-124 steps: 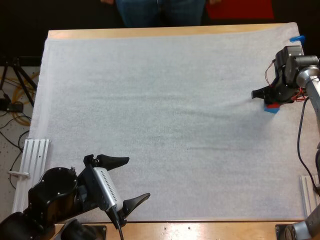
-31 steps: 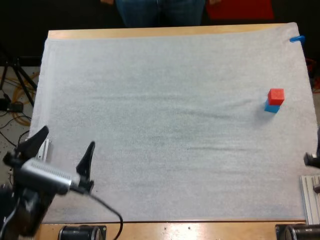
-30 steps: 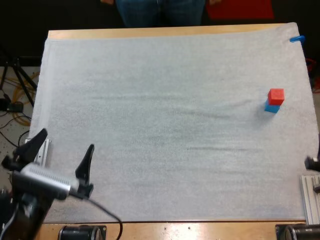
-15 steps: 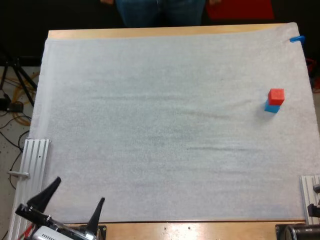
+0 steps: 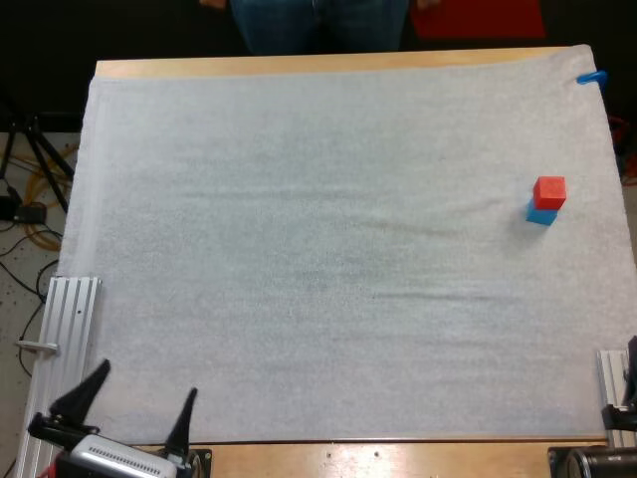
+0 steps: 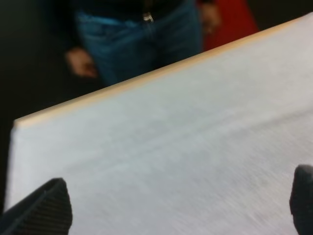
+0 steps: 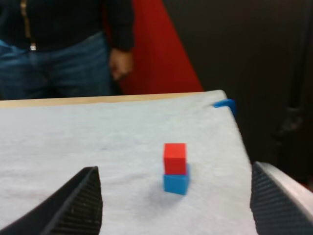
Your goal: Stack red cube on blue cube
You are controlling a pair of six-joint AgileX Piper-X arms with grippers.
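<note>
The red cube [image 5: 549, 191] rests on top of the blue cube [image 5: 541, 214] near the mat's right edge; the right wrist view also has the red cube [image 7: 174, 157] stacked on the blue cube [image 7: 176, 182], well ahead of the fingers. My left gripper [image 5: 132, 410] hovers open at the table's front left corner, far from the cubes. In its own view my left gripper [image 6: 176, 205] has its fingers wide apart over bare mat. My right gripper [image 7: 176, 205] is open too, pulled back from the stack with nothing between its fingers.
A person [image 5: 318, 22] in jeans stands beyond the table's far side, also seen as a person [image 6: 142, 34] and a person [image 7: 54, 49] in the wrist views. Metal rails [image 5: 70, 329] lie at the mat's front left and at the front right as a rail [image 5: 617, 398].
The right gripper let go of the stack and withdrew off the right edge. The left arm pulled back from the mat to the table's front left corner.
</note>
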